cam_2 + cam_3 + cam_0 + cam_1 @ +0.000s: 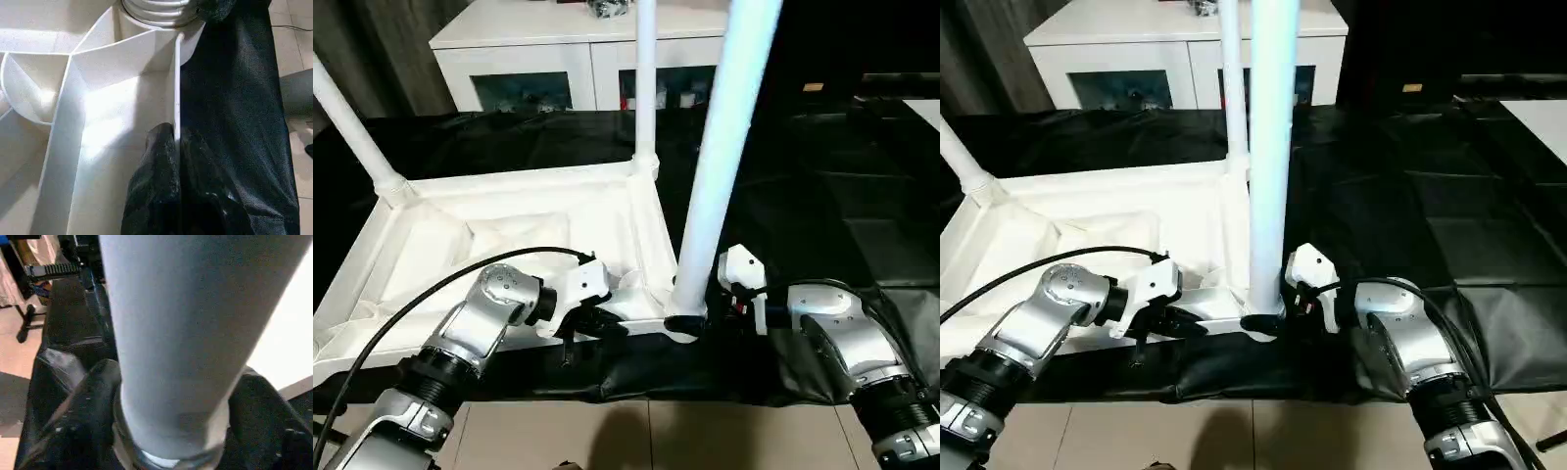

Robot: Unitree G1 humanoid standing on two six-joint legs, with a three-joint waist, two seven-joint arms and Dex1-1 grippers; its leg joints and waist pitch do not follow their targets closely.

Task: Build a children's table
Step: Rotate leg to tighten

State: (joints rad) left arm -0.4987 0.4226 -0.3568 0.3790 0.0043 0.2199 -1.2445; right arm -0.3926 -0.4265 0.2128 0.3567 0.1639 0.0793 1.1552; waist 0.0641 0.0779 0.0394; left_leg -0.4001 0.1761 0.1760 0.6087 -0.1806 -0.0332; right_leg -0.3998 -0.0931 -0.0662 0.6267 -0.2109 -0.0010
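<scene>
So the children's table point(509, 235) is lying upside down on a black cloth point(822, 225), ribbed underside facing up, with its near edge running right along the near edge of the cloth-covered surface. Three legs are standing up out of the corners: one at the far left point(347, 122), one at the far right point(646, 78), and a big one at the near right corner point(729, 147), which looms closest to the head camera.

The left gripper point(592, 323) sits on the near rim of the table, just left of that near right leg. In the left wrist view its two black fingers point(156, 186) are pinched together on the thin upright rim wall point(177, 88), one finger on each side of it, so it's clamped on the table's edge.

The right gripper point(171, 431) is at the base of the near right leg, coming in from the right. Its fingers point(83, 401) stand on either side of the leg's lower end; it's hard to say whether they actually press on it.

Room-wise, the black cloth to the right of the table is wide open, far more than on the left. Beyond the far edge stands a white cabinet point(538, 59) with glass doors. Beige floor point(636, 436) shows below the near edge.
</scene>
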